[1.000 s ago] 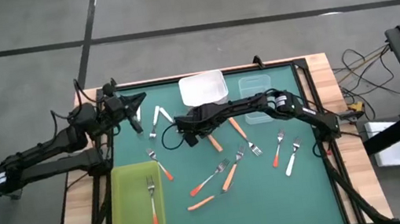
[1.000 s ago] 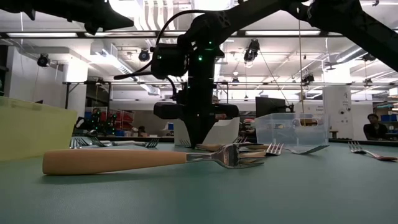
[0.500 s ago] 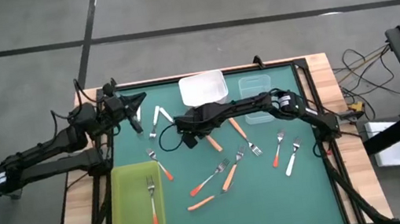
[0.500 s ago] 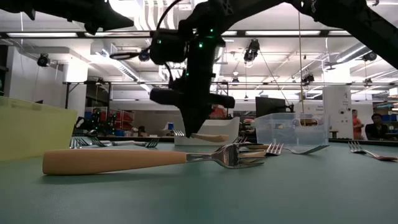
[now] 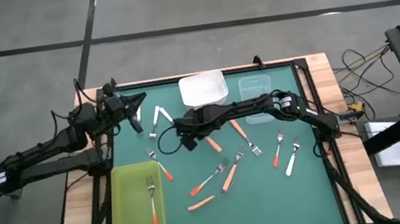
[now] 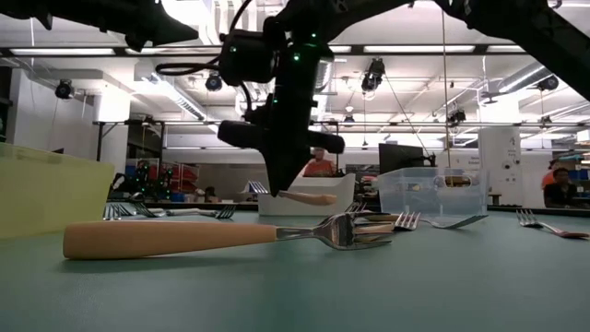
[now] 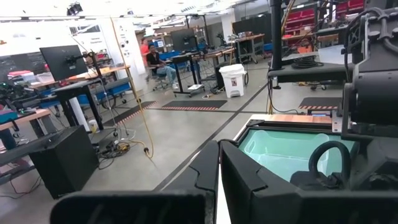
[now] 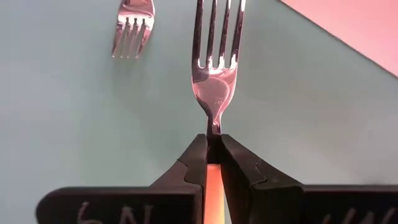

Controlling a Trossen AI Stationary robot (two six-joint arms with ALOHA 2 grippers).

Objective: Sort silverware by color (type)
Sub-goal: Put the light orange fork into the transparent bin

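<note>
Right now the right claw (image 8: 211, 158) is pinched shut on a light orange fork (image 8: 216, 74) at the neck, where the handle meets the metal; the tines jut forward past the fingertips and the fork hangs clear above the table (image 5: 315, 190). Such a thin hold near one end could let the fork swing or slip out, I judge, if the arm turns sharply, and it might drop among the loose forks below. Another fork (image 8: 132, 28) lies on the green mat just ahead of the claw.

Beyond the claw sit a white tray (image 5: 203, 88) and, off to its side, a clear tray (image 5: 255, 86). More forks with red-orange, orange and white handles lie scattered on the mat to the claw's near side, and the yellow-green tray (image 5: 126, 210) farther that way holds one red-orange fork (image 5: 152, 202).

Well away, at the table's far left edge, the left claw (image 5: 137, 115) waits, closed on nothing.

Around the table is a workshop with grey floor, desks, monitors and strip lights; people show far off.
</note>
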